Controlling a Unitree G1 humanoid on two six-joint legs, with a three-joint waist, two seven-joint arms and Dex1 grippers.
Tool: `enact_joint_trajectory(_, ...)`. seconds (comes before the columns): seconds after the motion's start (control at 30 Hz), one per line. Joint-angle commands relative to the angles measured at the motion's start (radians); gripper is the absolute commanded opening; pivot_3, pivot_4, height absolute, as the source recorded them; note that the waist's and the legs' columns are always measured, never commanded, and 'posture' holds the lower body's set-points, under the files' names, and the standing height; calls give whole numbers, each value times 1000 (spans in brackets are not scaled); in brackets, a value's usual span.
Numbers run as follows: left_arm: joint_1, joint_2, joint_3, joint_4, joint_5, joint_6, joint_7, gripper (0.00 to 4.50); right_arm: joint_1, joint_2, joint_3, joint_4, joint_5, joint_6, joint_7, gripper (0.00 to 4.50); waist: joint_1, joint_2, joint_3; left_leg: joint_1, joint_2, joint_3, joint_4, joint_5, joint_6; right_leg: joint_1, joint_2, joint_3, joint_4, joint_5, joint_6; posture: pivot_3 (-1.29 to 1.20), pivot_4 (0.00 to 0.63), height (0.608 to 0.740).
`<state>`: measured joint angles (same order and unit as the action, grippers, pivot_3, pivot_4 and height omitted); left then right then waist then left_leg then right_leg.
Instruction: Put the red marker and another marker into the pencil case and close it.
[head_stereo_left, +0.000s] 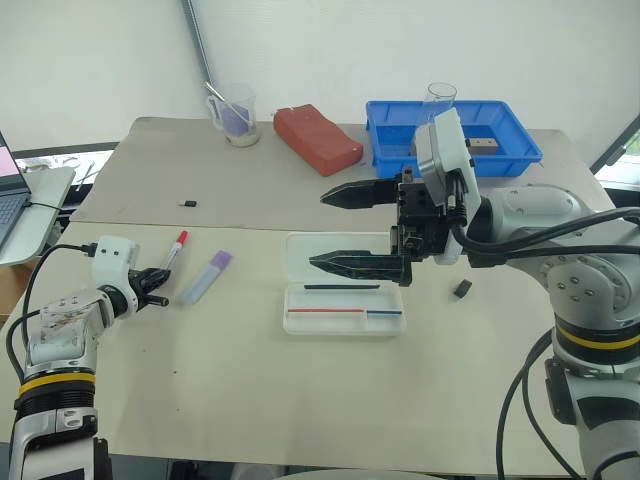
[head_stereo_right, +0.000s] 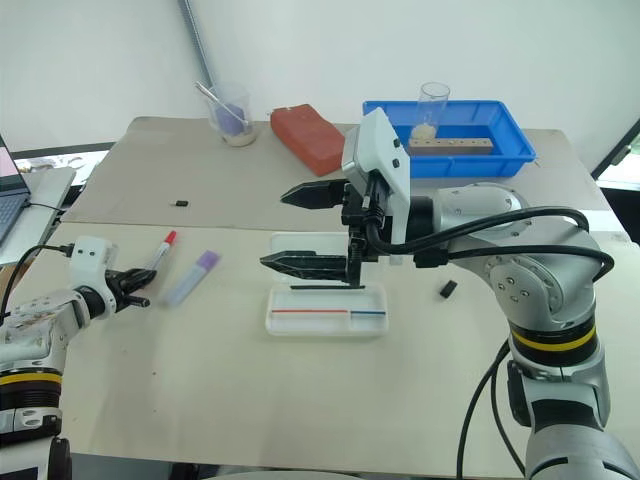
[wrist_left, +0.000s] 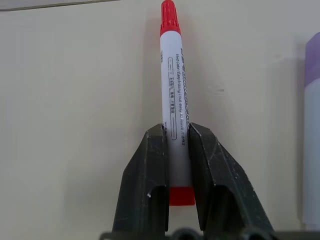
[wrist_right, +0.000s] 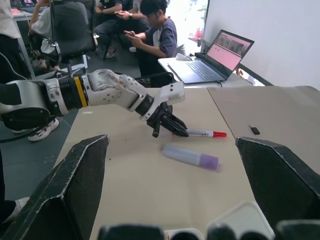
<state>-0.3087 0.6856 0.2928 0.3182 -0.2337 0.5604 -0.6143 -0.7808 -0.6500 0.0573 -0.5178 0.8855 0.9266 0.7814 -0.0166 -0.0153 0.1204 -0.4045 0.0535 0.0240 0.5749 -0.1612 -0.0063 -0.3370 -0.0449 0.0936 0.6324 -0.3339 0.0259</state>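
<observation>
Right now you're sitting in the first step: gripping the red marker (wrist_left: 176, 105). Going left to right on the table (head_stereo_left: 200, 400): your left gripper (head_stereo_left: 158, 278) is pinching the marker's barrel near its rear end, both fingers touching the white body, red end plug showing between them. It's just off the table, barely lifted yet. Long axis is running in line with the gripper, red cap pointing away from it, toward the table's far side and slightly right.

Just beside it, the lavender marker (head_stereo_left: 205, 277) is lying roughly parallel, purple end pointing the same way, untouched.

Further right, the pencil case (head_stereo_left: 343, 322) is sitting open near the table's middle, lid folded back, a thin black stick and a red-and-blue stick already inside.

Your right gripper (head_stereo_left: 340, 228) is hovering above the case, jaws spread wide, holding nothing.

Next move, as I'm reading it: lift higher, carry right to the case, turn the marker parallel to the case's long side before releasing.
</observation>
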Motion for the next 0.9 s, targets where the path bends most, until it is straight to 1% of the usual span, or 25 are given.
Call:
enact_joint_trajectory(0.03,-51,21,74,-58,-34,-76,27,176,-11,-22,-24,-6,-5,-3,4,4500,1,-1,0,0,0,0,0,0,0,0,0,0,0,0,0,0,150,740)
enact_joint_trajectory(0.07,-57,19,87,-100,-61,-81,12,176,-6,-31,-30,-5,-4,-1,6,4500,1,-1,0,-1,0,0,0,0,0,0,0,0,0,0,0,0,150,740)
enact_joint_trajectory(0.13,-27,49,69,-277,-114,-138,-114,176,23,-81,-57,-13,7,13,27,4500,5,-3,1,-1,1,0,0,0,0,0,-1,-1,0,0,0,0,150,740)
enact_joint_trajectory(0.17,-12,62,58,-331,-122,-161,-155,176,35,-101,-64,-16,12,14,35,4500,5,-4,0,-2,1,0,0,0,0,0,-2,-2,-1,0,0,0,150,740)
enact_joint_trajectory(0.23,17,88,42,-447,-156,-162,-217,176,71,-148,-79,-27,16,15,56,4500,3,-4,0,-1,1,2,-2,-2,-3,0,-8,-2,-2,0,0,0,150,740)
enact_joint_trajectory(0.27,27,96,37,-482,-166,-159,-233,176,85,-163,-83,-30,17,14,63,4500,2,-3,0,-1,0,3,-3,-2,-3,0,-13,-3,-3,0,0,0,150,740)
enact_joint_trajectory(0.3,38,105,27,-527,-182,-154,-254,176,113,-187,-89,-38,11,9,76,4500,1,-1,-1,0,-1,4,-4,-2,-3,0,-15,-3,-3,0,0,0,150,740)
enact_joint_trajectory(0.4,45,114,-50,-717,-255,-134,-326,176,275,-271,-138,-85,-6,-9,110,4500,4,0,-2,0,-2,7,-4,0,0,1,-14,-3,-4,0,0,0,150,740)
enact_joint_trajectory(0.47,46,126,-115,-769,-265,-129,-372,176,336,-293,-155,-103,-10,-26,118,4500,4,-1,-1,-1,-2,8,-3,0,0,2,-13,-6,-5,0,0,0,150,740)
enact_joint_trajectory(0.57,28,132,-226,-751,-211,-162,-418,176,362,-292,-158,-111,-8,-30,109,4500,-2,1,-1,0,-3,10,-3,0,0,1,-10,-4,-5,0,1,0,150,740)
enact_joint_trajectory(0.7,-34,86,-394,-610,-58,-301,-443,176,426,-297,-162,-127,-50,-49,87,4500,2,1,-1,1,-3,12,-1,0,0,1,-3,-2,-5,0,1,0,150,740)
enact_joint_trajectory(0.77,-66,51,-439,-554,-38,-330,-458,176,450,-292,-172,-132,-66,-52,64,4500,4,2,-1,0,-1,10,-1,0,0,1,0,-1,-5,0,1,0,150,740)
enact_joint_trajectory(0.9,-130,-10,-530,-430,25,-415,-502,176,460,-272,-183,-154,-54,-29,8,4500,5,1,-1,-1,-2,10,1,0,1,0,1,0,-5,0,1,0,150,740)
